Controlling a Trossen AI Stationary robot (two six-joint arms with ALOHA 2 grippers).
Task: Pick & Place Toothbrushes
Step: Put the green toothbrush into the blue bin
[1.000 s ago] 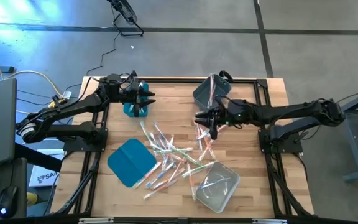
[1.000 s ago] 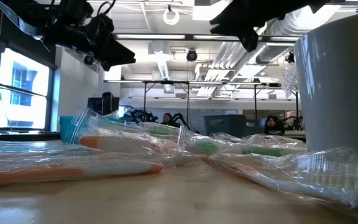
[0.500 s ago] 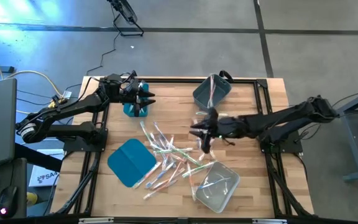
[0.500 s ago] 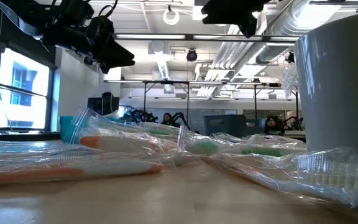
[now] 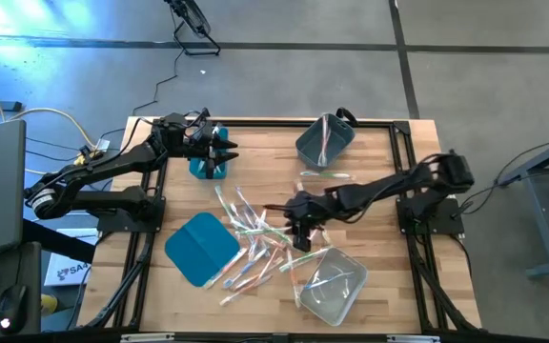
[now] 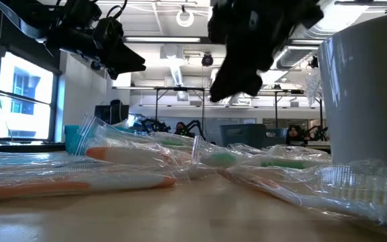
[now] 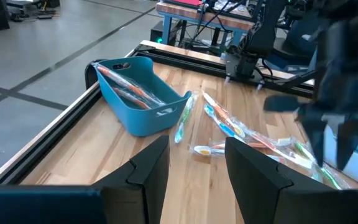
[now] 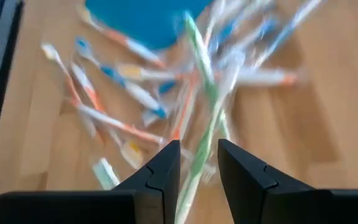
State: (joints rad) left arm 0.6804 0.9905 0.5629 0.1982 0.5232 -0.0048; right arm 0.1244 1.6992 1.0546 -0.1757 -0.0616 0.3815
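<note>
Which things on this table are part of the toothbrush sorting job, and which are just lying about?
Part of the job:
toothbrushes
grey bin
teal bin
clear bin
right gripper
left gripper

Lying about:
teal lid

A robotics lab or workshop: a pale butcher-block wooden worktop [image 5: 370,191] in a black metal frame stands on a grey concrete floor [image 5: 284,81], with exposed ceiling ducts [image 6: 180,17], large windows [image 6: 19,94] and further workstations behind
</note>
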